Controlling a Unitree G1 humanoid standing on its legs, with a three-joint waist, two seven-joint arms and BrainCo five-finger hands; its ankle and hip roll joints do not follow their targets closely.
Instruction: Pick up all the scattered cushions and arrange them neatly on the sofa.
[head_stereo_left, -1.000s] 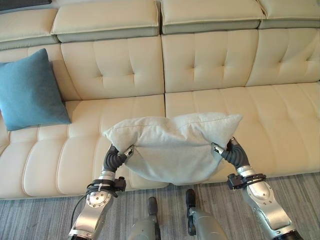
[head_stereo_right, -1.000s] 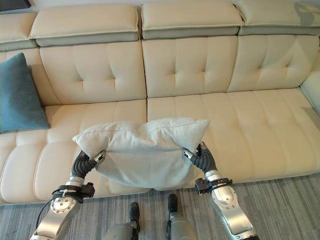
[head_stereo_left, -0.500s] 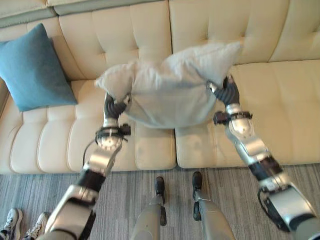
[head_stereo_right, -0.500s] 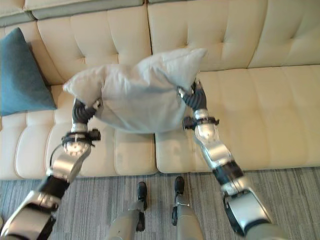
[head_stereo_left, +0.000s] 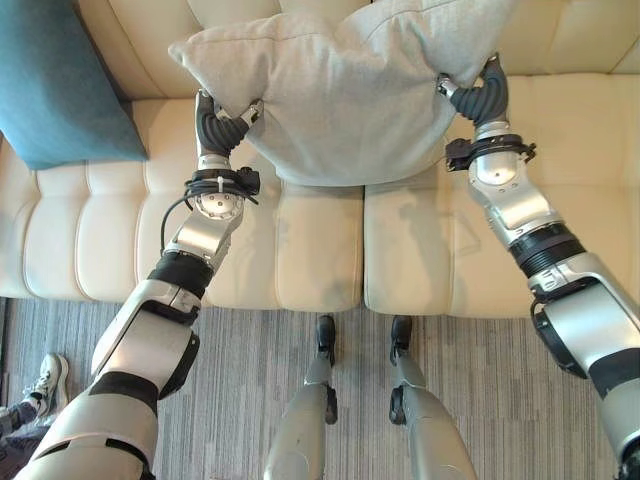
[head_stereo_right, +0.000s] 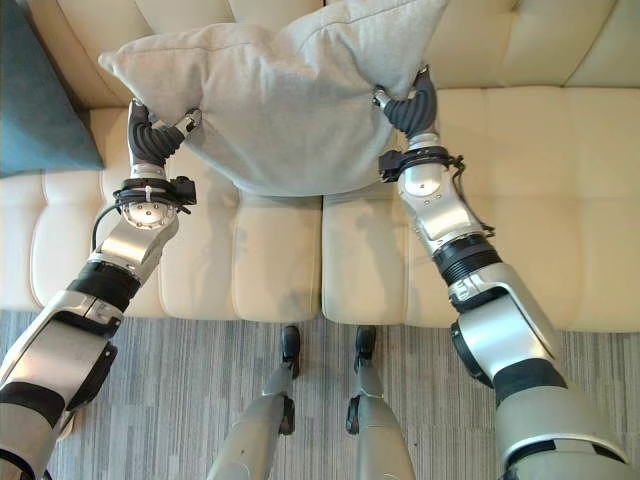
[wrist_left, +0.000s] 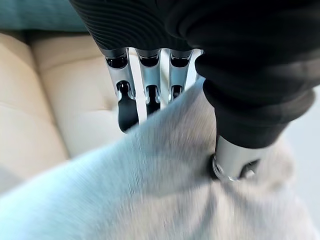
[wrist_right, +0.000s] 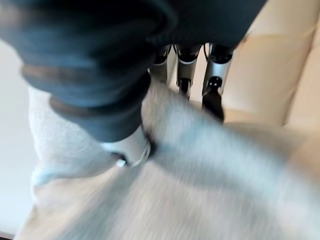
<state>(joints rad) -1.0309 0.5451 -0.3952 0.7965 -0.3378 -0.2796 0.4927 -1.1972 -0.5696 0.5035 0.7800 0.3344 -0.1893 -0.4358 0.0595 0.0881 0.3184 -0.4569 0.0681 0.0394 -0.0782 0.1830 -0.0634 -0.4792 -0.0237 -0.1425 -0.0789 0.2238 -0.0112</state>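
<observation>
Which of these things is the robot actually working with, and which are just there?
Part of the job:
grey cushion, pinched by left hand and right hand
teal cushion, already on the sofa
sofa

Just there:
a person's shoe
carpet

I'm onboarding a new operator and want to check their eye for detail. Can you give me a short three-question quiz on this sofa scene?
1. True or false: the grey cushion lies flat on the floor.
2. Multiple choice: which holds the grey cushion? A. the left hand alone; B. the right hand alone; C. both hands, one at each side.
3. Fill in: the blue cushion leans on the sofa at the robot's ____ side.

Key:
1. False; it is held up over the sofa seat.
2. C; each wrist view shows fingers and thumb pinching the fabric.
3. left.
</observation>
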